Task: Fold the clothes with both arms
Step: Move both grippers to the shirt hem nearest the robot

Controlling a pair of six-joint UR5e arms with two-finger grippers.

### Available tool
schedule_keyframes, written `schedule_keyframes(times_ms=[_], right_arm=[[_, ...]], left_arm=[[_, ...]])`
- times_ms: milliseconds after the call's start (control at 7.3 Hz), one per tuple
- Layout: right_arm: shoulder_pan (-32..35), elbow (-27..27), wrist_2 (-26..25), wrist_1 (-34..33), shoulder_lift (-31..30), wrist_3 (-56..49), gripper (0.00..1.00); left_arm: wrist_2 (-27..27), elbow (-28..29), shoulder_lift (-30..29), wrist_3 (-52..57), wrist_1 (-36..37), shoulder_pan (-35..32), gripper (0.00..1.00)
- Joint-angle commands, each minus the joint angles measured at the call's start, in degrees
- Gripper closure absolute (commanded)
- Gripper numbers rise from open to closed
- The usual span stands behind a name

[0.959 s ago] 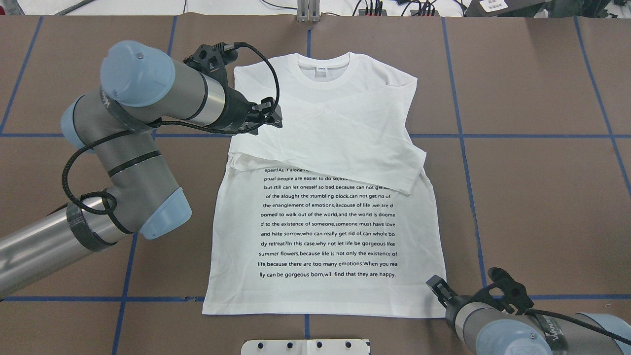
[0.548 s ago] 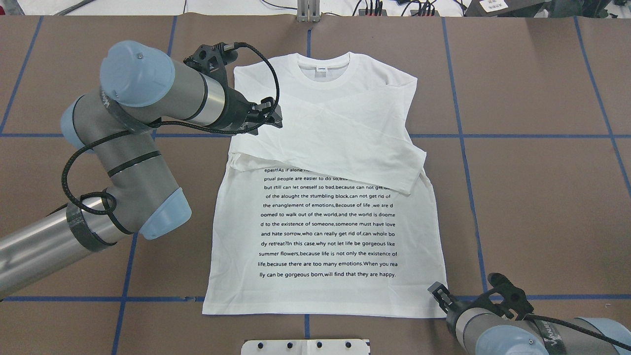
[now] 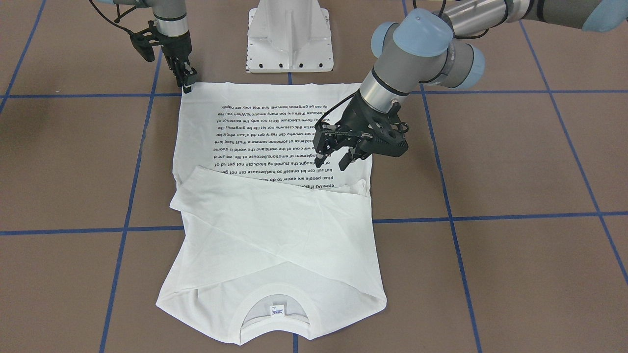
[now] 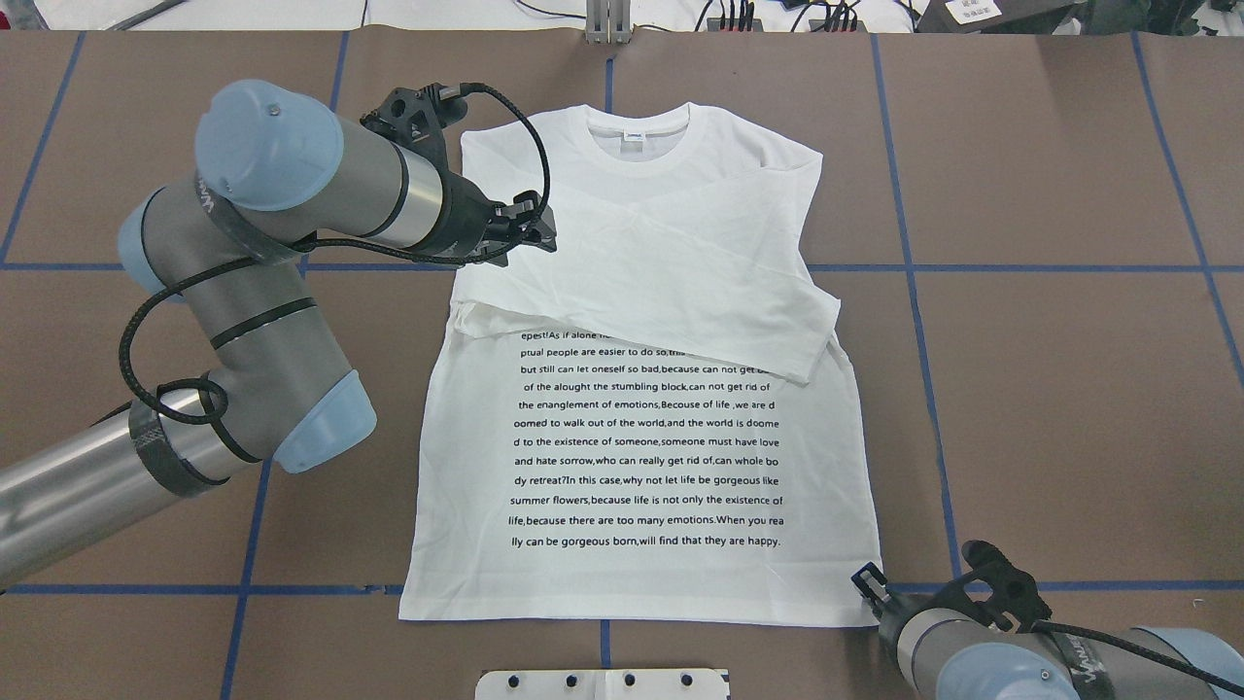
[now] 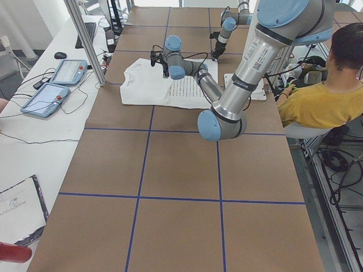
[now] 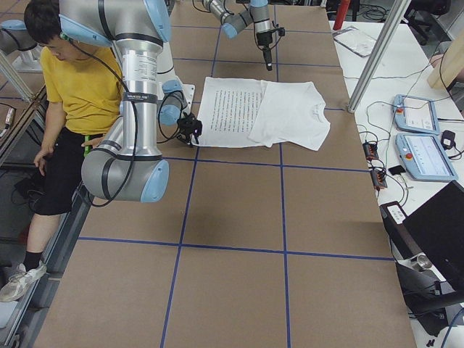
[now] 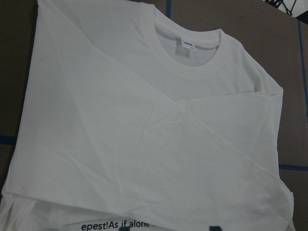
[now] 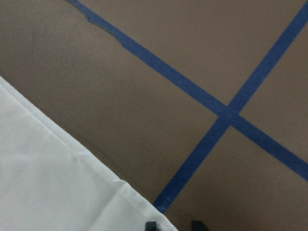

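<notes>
**A:** What has changed around the shirt?

**B:** The shirt (image 4: 641, 437) hasn't shifted. It lies flat in the middle of the tabletop (image 4: 1050, 389), print up, with the collar (image 4: 637, 136) away from the robot and both sleeves (image 4: 680, 282) crossed over the chest. The right end effector (image 4: 868, 580) did move. It came down slightly to the tabletop, at the hem corner (image 8: 139, 211) on its side.

**A:** Has it taken hold?

**B:** Not yet. Its wrist view shows the two tips apart with brown tabletop between them, and the corner's edge just at one tip.

**A:** And the left one?

**B:** The left end effector (image 3: 333, 161) has barely stirred. It hangs over the shirt's left half near the folded sleeve's edge, jaws apart, carrying nothing.

**A:** So where does the fold stand?

**B:** I'd say the sleeves are done and a hem-to-collar fold comes next. The right side is lining up its pinch, and the left would have to reach the other hem corner (image 4: 403, 612).

**A:** What about edges and room?

**B:** The hem runs near the white base plate (image 4: 603, 683), and its right corner sits near a crossing of blue tape lines (image 8: 226, 115). Brown tabletop spreads wide on both sides and some shows past the collar. The left arm's elbow hangs beside the shirt's left edge, so that side is the tighter one.
</notes>
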Motion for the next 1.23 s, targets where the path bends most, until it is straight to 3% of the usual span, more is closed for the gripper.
schedule_keyframes(times_ms=[0, 137, 274, 411, 548, 822, 1096], right_arm=[[-0.07, 0.40, 0.13, -0.02, -0.05, 0.18, 1.00], [0.02, 1.28, 0.22, -0.02, -0.05, 0.09, 1.00], [0.20, 1.98, 0.22, -0.02, -0.22, 0.00, 1.00], [0.20, 2.68, 0.30, -0.02, -1.27, -0.43, 1.00], [0.20, 3.47, 0.48, -0.02, -1.54, -0.53, 1.00], [0.20, 3.48, 0.65, -0.02, -1.54, -0.53, 1.00], [0.20, 3.57, 0.66, -0.02, -1.54, -0.53, 1.00]], left_arm=[[0.00, -0.10, 0.09, -0.88, 0.10, 0.00, 0.36], [0.26, -3.32, 4.53, -3.67, 0.28, -0.09, 0.36], [0.70, -10.40, 11.97, -6.66, 0.37, 1.39, 0.36], [0.88, -13.34, 14.92, -10.08, 0.45, 3.41, 0.36], [4.53, -14.59, 15.64, -13.94, 1.24, 7.86, 0.36], [15.32, -20.29, 16.09, -19.84, 14.37, 19.97, 0.36], [17.93, -21.27, 19.84, -22.51, 16.89, 24.77, 0.37]])
